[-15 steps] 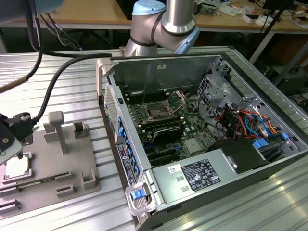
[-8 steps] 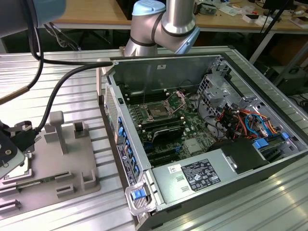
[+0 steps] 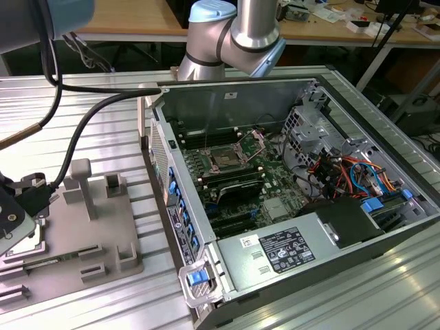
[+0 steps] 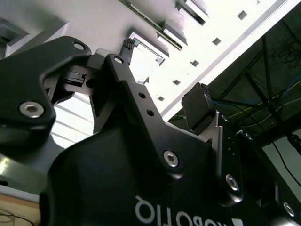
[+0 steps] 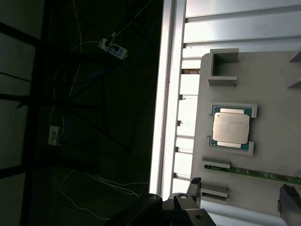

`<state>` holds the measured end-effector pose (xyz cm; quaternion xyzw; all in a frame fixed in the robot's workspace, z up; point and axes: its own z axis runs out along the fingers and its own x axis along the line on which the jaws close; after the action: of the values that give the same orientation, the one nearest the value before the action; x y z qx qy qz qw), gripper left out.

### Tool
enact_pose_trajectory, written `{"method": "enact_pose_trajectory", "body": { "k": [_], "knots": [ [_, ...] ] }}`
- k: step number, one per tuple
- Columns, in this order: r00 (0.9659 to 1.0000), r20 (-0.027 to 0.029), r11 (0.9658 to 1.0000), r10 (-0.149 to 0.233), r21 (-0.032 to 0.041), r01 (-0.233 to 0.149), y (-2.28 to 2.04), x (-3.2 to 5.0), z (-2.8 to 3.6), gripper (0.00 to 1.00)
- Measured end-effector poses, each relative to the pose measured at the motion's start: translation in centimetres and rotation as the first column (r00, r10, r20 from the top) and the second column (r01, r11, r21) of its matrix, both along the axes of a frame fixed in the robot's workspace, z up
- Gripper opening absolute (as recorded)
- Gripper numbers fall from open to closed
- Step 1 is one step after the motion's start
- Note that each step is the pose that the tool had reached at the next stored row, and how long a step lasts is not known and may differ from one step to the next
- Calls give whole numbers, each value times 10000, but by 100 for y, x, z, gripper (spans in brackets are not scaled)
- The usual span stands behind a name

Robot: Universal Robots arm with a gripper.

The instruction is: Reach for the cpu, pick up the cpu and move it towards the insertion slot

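gripper (image 5: 241, 189): above one end of the fixture plate (image 5: 273, 84)
cpu (image 5: 230, 130): in a nest on the plate, just ahead of the gripper's fingertips, not between them
narrow strip (image 5: 263, 173): on the plate, between cpu and fingertips
plate: on the slatted table (image 3: 309, 309)
computer case (image 3: 227, 96): beside the plate, well apart from the gripper
insertion slot (image 3: 225, 159): inside the case, far from the gripper

Shows a brushed silver tubular arm (image 3: 256, 17) with pale blue-grey caps on rounded joints. Carries thick black cables (image 3: 137, 93) running off a blue-capped link. Ends in a matte black gripper (image 4: 164, 70) built from angular linked plates, with ribbed fingertips (image 4: 127, 44). Bears silver hex-socket screws (image 4: 170, 158) at the pivots and white lettering across the housing.
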<state>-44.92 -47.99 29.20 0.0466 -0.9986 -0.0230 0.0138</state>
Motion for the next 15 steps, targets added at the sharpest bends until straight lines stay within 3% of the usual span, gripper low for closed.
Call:
{"method": "enact_pose_trajectory", "body": {
  "k": [7, 15],
  "knots": [
    [10000, -11, 10000, 0, 0, 0, -7, 0, -69, 69],
    [10000, -34, 10000, 0, 0, 0, 24, 0, -126, 69]
  ]
}}
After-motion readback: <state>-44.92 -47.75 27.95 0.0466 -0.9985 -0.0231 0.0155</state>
